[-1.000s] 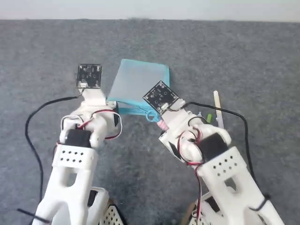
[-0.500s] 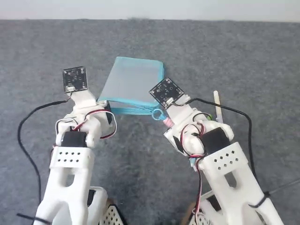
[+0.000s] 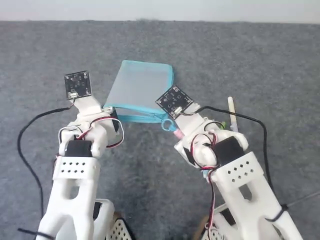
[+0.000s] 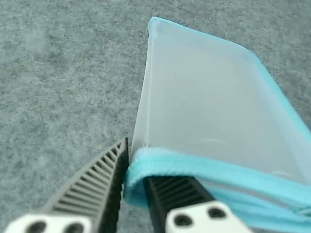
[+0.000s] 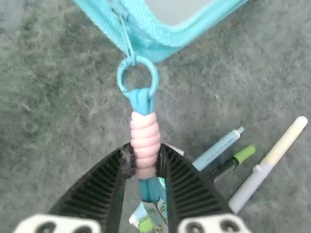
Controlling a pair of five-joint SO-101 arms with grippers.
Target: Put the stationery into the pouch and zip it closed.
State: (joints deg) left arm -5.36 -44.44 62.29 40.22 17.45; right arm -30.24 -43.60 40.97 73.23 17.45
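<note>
The left tool (image 4: pixel 134 166) clenched a corner of the pouch (image 4: pixel 209 111) on the worktop (image 3: pixel 250 60), the right tool (image 5: pixel 144 156) pinched its pink pull (image 5: pixel 145 133), pens (image 5: pixel 218 148) lay loose nearby, so a straight, steady draw along the zip (image 5: pixel 124 19) looked wisest

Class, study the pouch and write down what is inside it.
Through the see-through side of the pouch no stationery shows inside; three pens lie outside on the table. The strip along the zip is opaque, so what lies there is hidden.
</note>
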